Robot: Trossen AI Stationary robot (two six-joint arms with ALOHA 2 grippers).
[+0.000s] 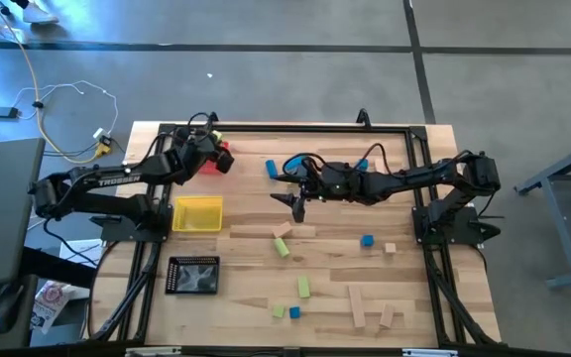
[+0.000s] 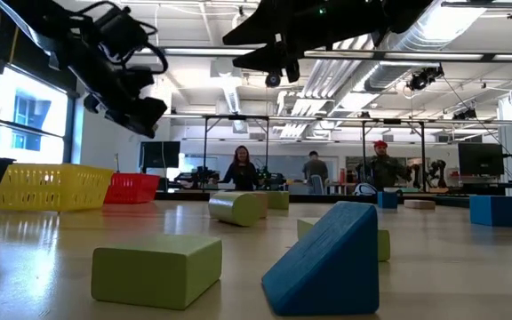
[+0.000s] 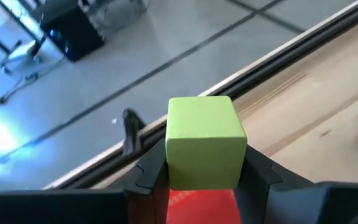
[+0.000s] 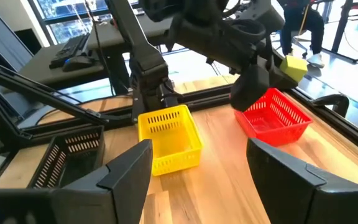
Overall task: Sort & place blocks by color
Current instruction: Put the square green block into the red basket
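Note:
My left gripper (image 1: 218, 149) is shut on a light green cube (image 3: 204, 148) and holds it over the red mesh tray (image 4: 272, 115) at the table's far left. The cube also shows in the right wrist view (image 4: 295, 67). My right gripper (image 1: 290, 190) hangs open above the table's middle, nothing between its fingers (image 4: 129, 168). Loose blocks lie flat on the table: a blue one (image 1: 272, 169), a tan bar (image 1: 266, 231), green ones (image 1: 282, 246) (image 1: 303, 287) and a blue one (image 1: 367, 240). My left gripper pinches the green cube by two opposite side faces (image 3: 171, 163) between its two fingers. The fingers slant downward toward the table's far edge. The cube is lifted clear, roughly level, above the red tray (image 3: 201, 205).
A yellow tray (image 1: 197, 213) and a black tray (image 1: 193, 275) stand along the left side, nearer than the red one. More tan blocks (image 1: 357, 305) and small green and blue ones (image 1: 285, 311) lie near the front edge. People stand in the room beyond (image 2: 241, 167).

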